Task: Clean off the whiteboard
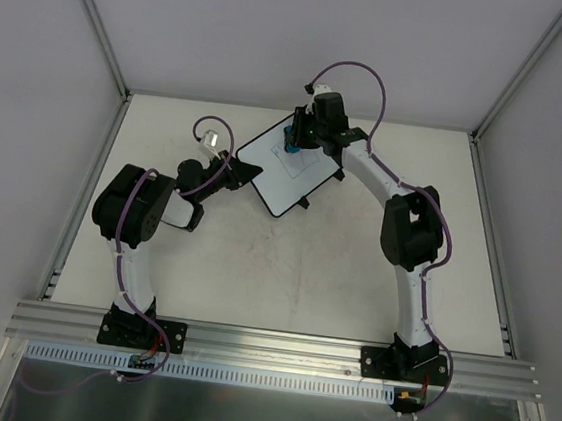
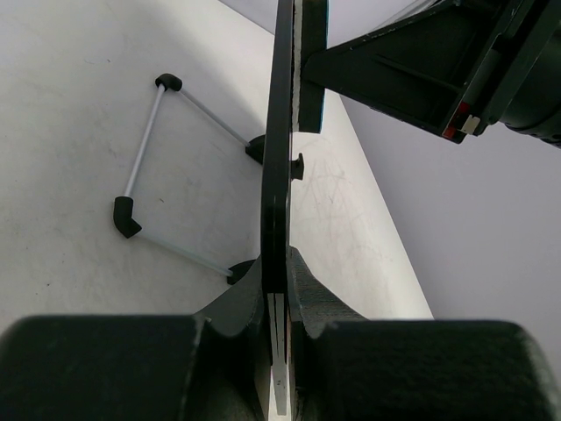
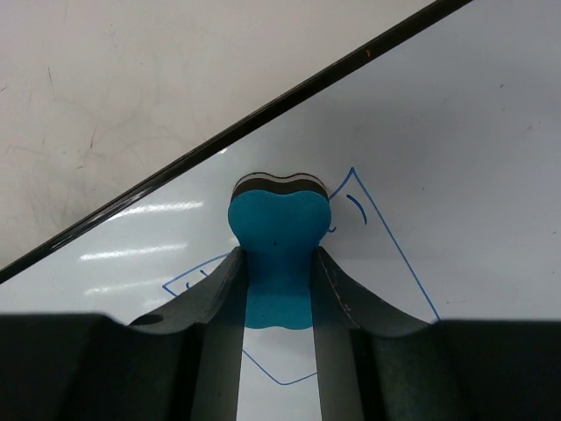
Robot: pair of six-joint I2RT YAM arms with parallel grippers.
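Note:
The whiteboard (image 1: 287, 171), white with a black frame, lies tilted at the back middle of the table. My left gripper (image 1: 248, 172) is shut on its left edge; the left wrist view shows the board edge-on (image 2: 278, 193) between the jaws. My right gripper (image 1: 297, 137) is shut on the blue bone-shaped eraser (image 3: 279, 250) and presses it on the board's face (image 3: 456, 140) near the black frame edge. Thin blue marker lines (image 3: 386, 237) forming a box outline run around the eraser.
A wire stand with black corner pieces (image 2: 145, 158) folds out behind the board onto the table (image 1: 285, 271). Grey enclosure walls and aluminium posts (image 1: 99, 26) close in the table's sides and back. The right arm's elbow (image 1: 412, 229) stands right of the board.

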